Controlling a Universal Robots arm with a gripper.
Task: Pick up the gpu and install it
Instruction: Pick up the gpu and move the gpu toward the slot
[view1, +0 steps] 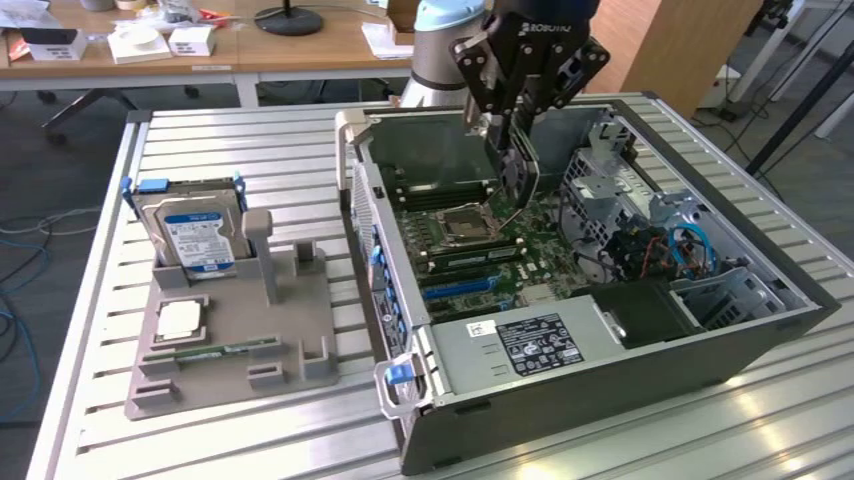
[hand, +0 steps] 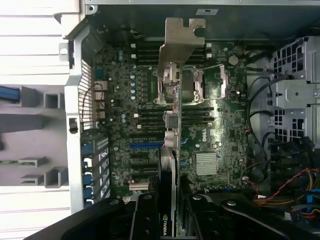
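The gpu (hand: 169, 172), a thin dark card with a silver bracket (hand: 181, 37) at one end, is held on edge over the motherboard (hand: 227, 137) inside the open case (view1: 601, 400).

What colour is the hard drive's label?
The label is blue and white, seen best in the exterior view.

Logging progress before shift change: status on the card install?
End effector shut on gpu. It hangs above motherboard inside case, not in a slot. Cables off to one side.
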